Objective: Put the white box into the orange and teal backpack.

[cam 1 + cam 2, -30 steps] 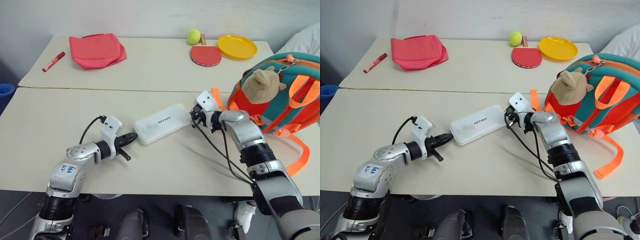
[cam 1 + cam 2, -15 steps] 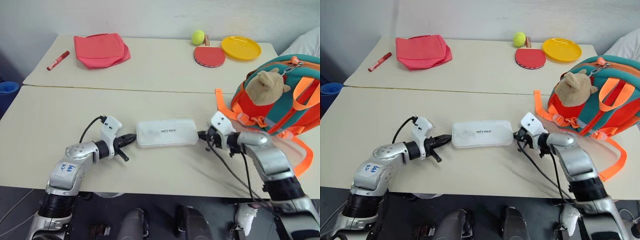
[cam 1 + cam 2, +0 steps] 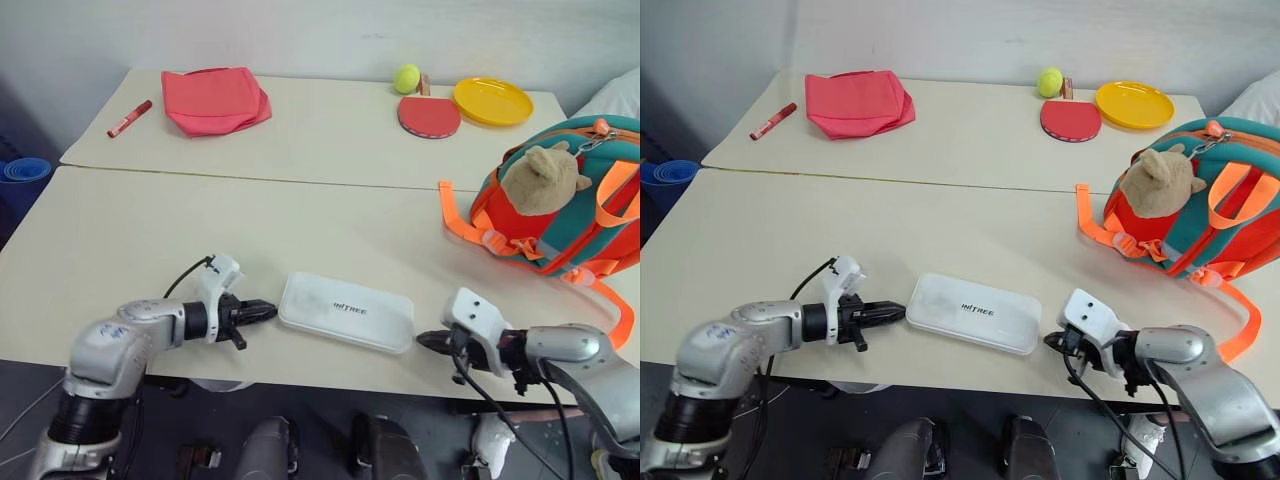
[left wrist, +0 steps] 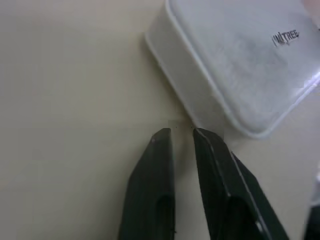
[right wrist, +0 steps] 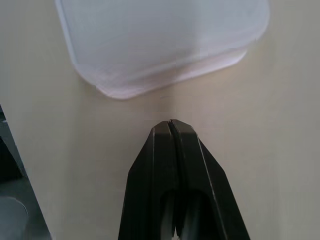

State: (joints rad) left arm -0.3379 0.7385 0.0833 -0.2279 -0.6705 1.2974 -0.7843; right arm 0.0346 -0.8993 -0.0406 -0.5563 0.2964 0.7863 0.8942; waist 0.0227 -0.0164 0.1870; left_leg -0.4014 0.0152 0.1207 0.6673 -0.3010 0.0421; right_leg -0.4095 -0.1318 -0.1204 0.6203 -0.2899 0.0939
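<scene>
The orange and teal backpack (image 3: 570, 205) stands at the right side of the tabletop (image 3: 150, 230), well apart from the white box (image 3: 346, 311). It looks soft and floppy, so its opening will probably need to be held wide.

The white box lies flat near the front edge of the tabletop, between the two hands. I judge it as a light, stiff plastic case with smooth and rather slippery sides. A pinch across its narrow width, or a squeeze from both short ends, seems the best hold.

The left hand (image 3: 262, 312) is just beside the left end of the box, its fingers (image 4: 159, 165) a little parted and grasping nothing. The right hand (image 3: 428, 342) is clenched and empty, just beside the right end.

Compared with one second ago, the box has come closer to the front edge and has turned. The right hand has pulled back with it. The left fingers, which were closed, have begun to part.
</scene>
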